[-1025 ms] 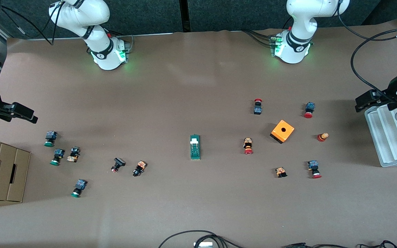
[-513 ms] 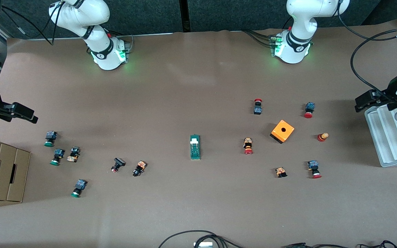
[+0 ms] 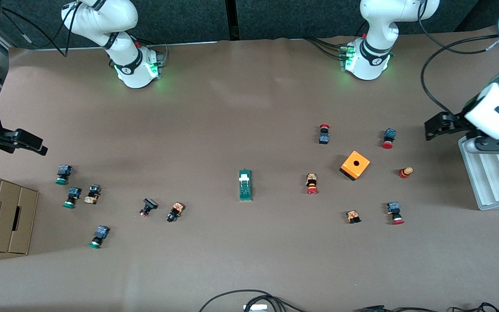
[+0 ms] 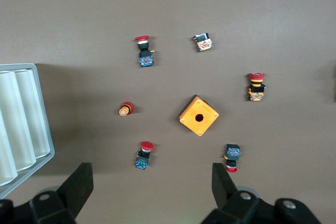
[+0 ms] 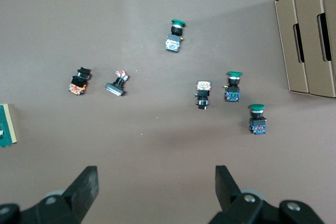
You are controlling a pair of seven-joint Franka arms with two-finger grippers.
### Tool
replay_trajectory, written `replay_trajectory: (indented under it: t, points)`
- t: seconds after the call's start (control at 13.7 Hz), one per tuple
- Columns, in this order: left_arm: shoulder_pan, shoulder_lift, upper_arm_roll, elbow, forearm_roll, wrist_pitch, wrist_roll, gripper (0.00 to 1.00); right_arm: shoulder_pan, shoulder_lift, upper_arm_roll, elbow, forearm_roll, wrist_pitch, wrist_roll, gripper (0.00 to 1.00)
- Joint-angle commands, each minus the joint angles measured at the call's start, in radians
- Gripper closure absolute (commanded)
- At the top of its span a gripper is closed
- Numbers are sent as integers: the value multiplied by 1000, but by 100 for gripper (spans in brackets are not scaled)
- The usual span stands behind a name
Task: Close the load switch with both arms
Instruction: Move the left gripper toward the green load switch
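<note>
Hands left and right hover spread wide, empty, well apart from load switch.

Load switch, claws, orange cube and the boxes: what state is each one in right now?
Load switch: lying flat on the table, untouched.
Left claw: open, empty, over the table by the white tray.
Right claw: open, empty, over the table near the cardboard boxes.
Orange cube: hole facing up.
</note>
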Motion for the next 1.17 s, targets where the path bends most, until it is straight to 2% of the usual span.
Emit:
replay_trajectory:
  t: [0.0,0.44,0.59,0.81,0.95,1.1]
  points:
    - [-8,29,-24,29,16,-10,3,0,6,11,-2,17,-17,4,-4,1]
    - [-9,17,-129,43,29,-2,-8,0,6,10,-2,17,-15,-3,-2,1]
    - [-14,8,-153,43,30,40,-46,0,6,11,-2,17,-15,-3,-1,1]
    - [-67,8,-170,35,45,65,-318,0,3,10,-2,16,-15,-6,-1,1]
    - [-116,18,-172,34,55,108,-345,0,0,10,-2,17,-15,-4,-2,1]
    - [-181,18,-172,12,114,174,-388,0,2,11,-2,17,-15,-3,1,1]
